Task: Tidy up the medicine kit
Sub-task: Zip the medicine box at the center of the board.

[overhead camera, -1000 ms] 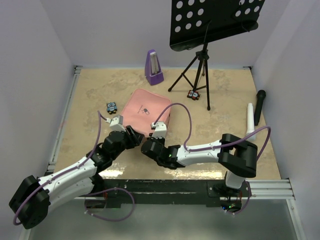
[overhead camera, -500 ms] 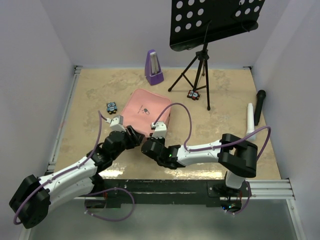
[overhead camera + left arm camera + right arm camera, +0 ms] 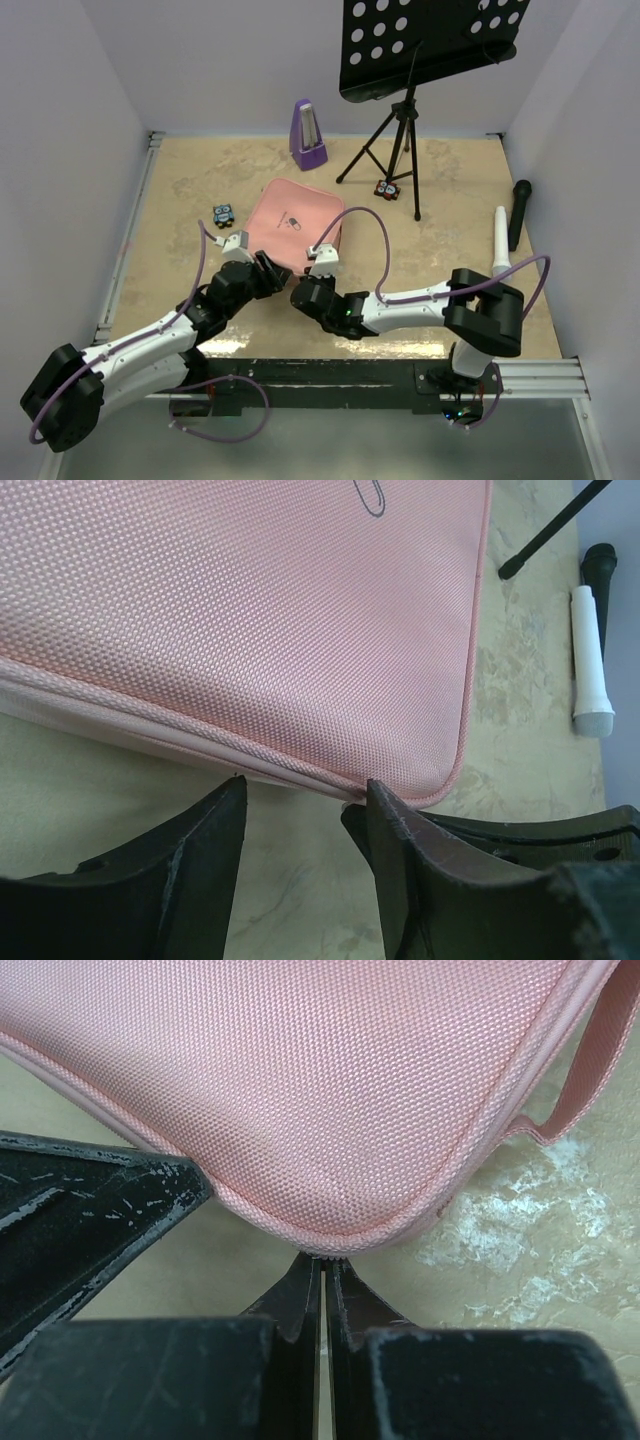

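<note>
Pink woven-fabric medicine kit [image 3: 300, 210]: soft zip case, rounded corners, lid down, flat on tan tabletop [image 3: 190, 170]. Near corner directly ahead of both grippers. Small logo [image 3: 292, 222] on lid, further ahead of the tips. Pink carry strap [image 3: 600, 1060] looped off the side, ahead-right of right gripper.

Left gripper [image 3: 275, 272]: jaws apart, nothing between them. Tips just short of kit's near edge seam, approx. level with it; contact can't be told. Wrist view: kit [image 3: 250, 610] fills the area ahead, left gripper [image 3: 302, 785] low in view.

Right gripper [image 3: 297, 285]: clenched, fingers pressed together w/ hairline gap only. Tips right at kit's rounded corner seam. Wrist view: right gripper [image 3: 323, 1260] under the corner of the kit [image 3: 330, 1080]; whether a zip tab is pinched can't be told. Just beside left gripper, both at same corner.

Misc. items, all well apart from grippers:
- Purple pyramid metronome [image 3: 308, 135], far ahead, beyond kit.
- Black perforated music stand [image 3: 430, 45] on tripod, far ahead-right.
- Small blue/black owl figure, ahead-left of left gripper, beside kit.
- Small red/black owl figure, by a tripod foot.
- Black microphone [image 3: 520, 212] and white cylindrical item [image 3: 500, 240], far right of right gripper, side by side.
</note>
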Robot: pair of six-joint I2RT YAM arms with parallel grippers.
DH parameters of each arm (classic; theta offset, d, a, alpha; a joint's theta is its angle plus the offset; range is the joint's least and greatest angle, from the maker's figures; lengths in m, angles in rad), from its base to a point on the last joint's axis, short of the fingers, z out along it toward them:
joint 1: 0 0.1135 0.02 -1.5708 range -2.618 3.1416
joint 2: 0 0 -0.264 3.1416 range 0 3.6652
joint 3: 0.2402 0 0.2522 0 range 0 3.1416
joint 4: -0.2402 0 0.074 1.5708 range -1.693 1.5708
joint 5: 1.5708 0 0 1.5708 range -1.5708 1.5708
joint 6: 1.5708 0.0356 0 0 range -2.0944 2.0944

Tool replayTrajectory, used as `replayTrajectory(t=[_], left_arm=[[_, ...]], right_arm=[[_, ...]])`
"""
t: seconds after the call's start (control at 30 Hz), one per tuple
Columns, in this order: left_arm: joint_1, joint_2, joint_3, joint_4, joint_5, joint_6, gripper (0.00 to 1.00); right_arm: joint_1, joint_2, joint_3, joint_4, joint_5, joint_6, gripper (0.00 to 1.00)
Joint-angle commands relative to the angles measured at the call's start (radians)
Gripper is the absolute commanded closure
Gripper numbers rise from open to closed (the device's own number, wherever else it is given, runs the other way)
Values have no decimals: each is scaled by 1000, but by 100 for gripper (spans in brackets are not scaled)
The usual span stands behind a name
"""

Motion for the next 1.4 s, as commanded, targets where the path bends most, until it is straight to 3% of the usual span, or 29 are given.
replayTrajectory(t=[0.0,0.03,0.2,0.33,0.7,0.9,0.97,1.27,1.33,1.37], left_arm=[[7,5,27,55,-37,-20,47],[6,5,27,56,-43,-19,51],[13,5,29,67,-66,-7,87],[30,16,33,56,-60,-5,100],[67,-5,36,24,-67,-2,100],[68,-113,1,24,-73,-11,100],[67,-154,-19,27,-80,-4,86],[79,-239,-10,-88,-155,10,65],[82,-216,13,-129,-146,1,58],[82,-206,25,-151,-138,-13,50]], right_arm=[[-4,-40,-15,-55,23,-10,100],[-4,-43,-11,-62,29,-10,100],[-4,-69,-14,-90,40,2,100],[-4,-88,-30,-107,48,13,100],[-4,-134,-65,-151,60,39,100],[-3,-134,-59,-147,54,39,100],[-4,-131,-57,-145,53,37,100],[-4,-143,-64,-144,45,32,100],[-4,-143,-64,-144,45,29,100],[-4,-144,-64,-142,43,29,100]])
